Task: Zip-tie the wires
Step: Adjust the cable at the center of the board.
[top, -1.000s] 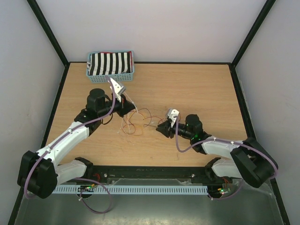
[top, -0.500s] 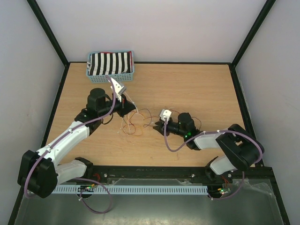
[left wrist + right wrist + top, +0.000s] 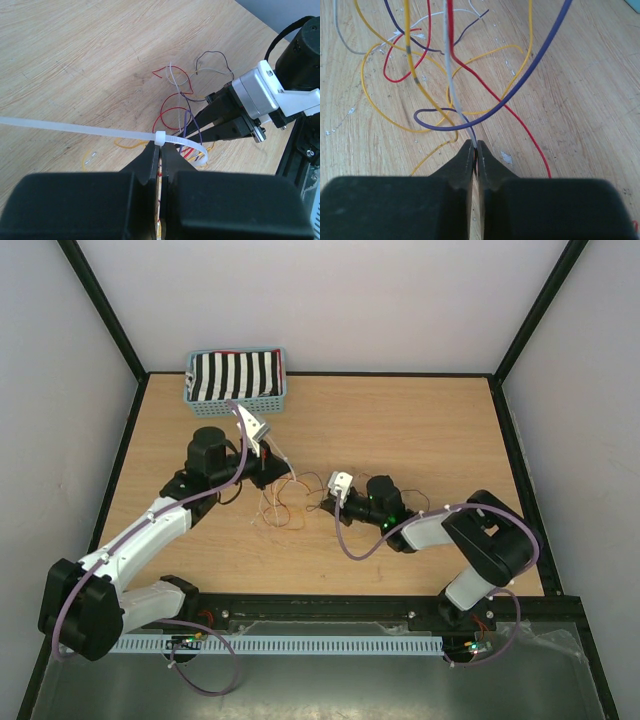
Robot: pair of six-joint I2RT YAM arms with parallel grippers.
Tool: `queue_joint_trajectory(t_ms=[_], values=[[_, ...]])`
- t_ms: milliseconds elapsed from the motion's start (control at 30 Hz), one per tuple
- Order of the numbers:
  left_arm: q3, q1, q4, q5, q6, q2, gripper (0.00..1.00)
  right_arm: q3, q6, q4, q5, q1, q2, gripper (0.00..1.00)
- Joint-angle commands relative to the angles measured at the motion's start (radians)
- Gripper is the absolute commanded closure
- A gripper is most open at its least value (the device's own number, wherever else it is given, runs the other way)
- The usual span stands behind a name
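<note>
The wires (image 3: 284, 504) lie as a loose tangle of red, yellow, purple and pale strands on the wooden table between the two arms. My left gripper (image 3: 160, 148) (image 3: 268, 466) is shut on a translucent white zip tie (image 3: 75, 127) just under its head. The tie's short end curls into a loop beside the wires (image 3: 186, 118), and its long tail runs off to the left. My right gripper (image 3: 476, 145) (image 3: 325, 504) is shut on the wires (image 3: 451, 85), pinching a pale strand at its tips while the other strands fan out ahead. In the left wrist view, the right gripper (image 3: 192, 128) points into the tangle.
A blue basket (image 3: 284, 376) holding striped black-and-white cloth stands at the table's back left, just behind the left arm. Black frame rails border the table. Lilac cables loop along both arms.
The right arm has reached left to the tangle, and its jaws have closed on the strands. The left arm and the zip tie have stayed put.
</note>
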Motion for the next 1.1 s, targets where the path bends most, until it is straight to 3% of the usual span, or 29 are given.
queue_joint_trajectory(t_ms=[0, 100, 533, 1067], values=[[0.041, -0.004, 0.007, -0.002, -0.002, 0.001, 1.0, 0.029, 0.004, 0.021, -0.004, 0.007, -0.013, 0.92], [0.052, 0.002, -0.024, -0.024, 0.008, -0.006, 1.0, -0.003, -0.003, -0.025, 0.021, 0.007, -0.072, 1.0], [0.082, 0.037, -0.114, -0.077, 0.015, -0.042, 1.0, -0.082, 0.08, -0.378, 0.248, -0.02, -0.459, 1.0], [0.107, 0.055, -0.188, -0.088, 0.016, -0.104, 1.0, -0.067, 0.237, -0.456, 0.303, -0.143, -0.564, 1.0]])
